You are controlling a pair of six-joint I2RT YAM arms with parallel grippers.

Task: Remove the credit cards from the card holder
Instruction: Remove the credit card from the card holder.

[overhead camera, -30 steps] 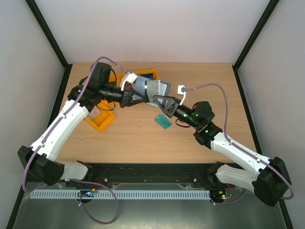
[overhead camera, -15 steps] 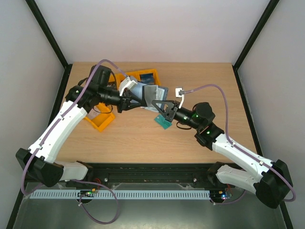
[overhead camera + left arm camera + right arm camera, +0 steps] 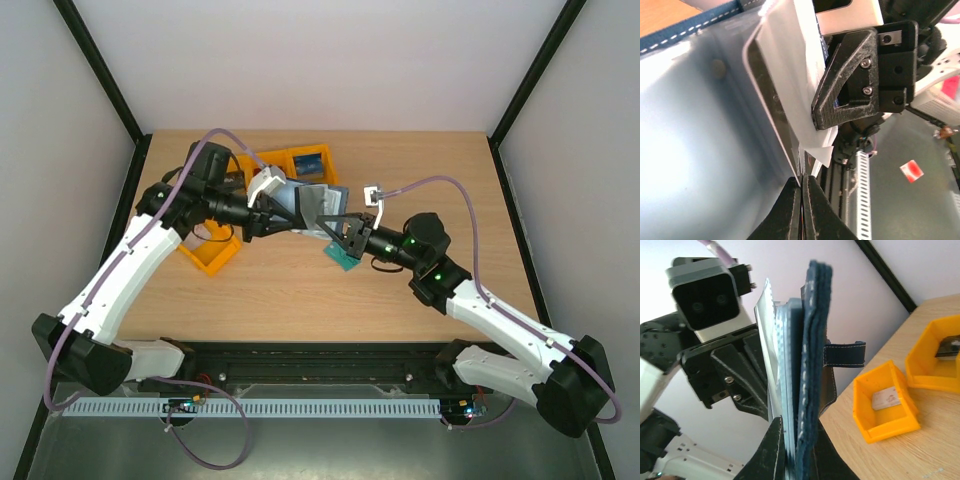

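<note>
The card holder (image 3: 312, 197) hangs in the air between my two arms, its navy cover (image 3: 816, 340) and clasp tab (image 3: 845, 353) edge-on in the right wrist view. My right gripper (image 3: 325, 226) (image 3: 796, 429) is shut on the cover and the pale sleeves together. My left gripper (image 3: 288, 215) (image 3: 801, 182) is shut on the bottom corner of a clear plastic sleeve that stands against the pale blue-grey inside (image 3: 695, 150). I cannot tell whether a card is pinched with it. The right finger (image 3: 860, 75) sits just behind the sleeve.
A teal-green card (image 3: 342, 256) lies on the wooden table (image 3: 440, 170) under the right gripper. Orange bins stand at the left (image 3: 210, 252) and the back (image 3: 310, 160); one bin (image 3: 885, 407) holds a pale card (image 3: 887, 399).
My right gripper has shut on the card holder. Both grippers and the holder have drifted slightly left and toward the near edge.
</note>
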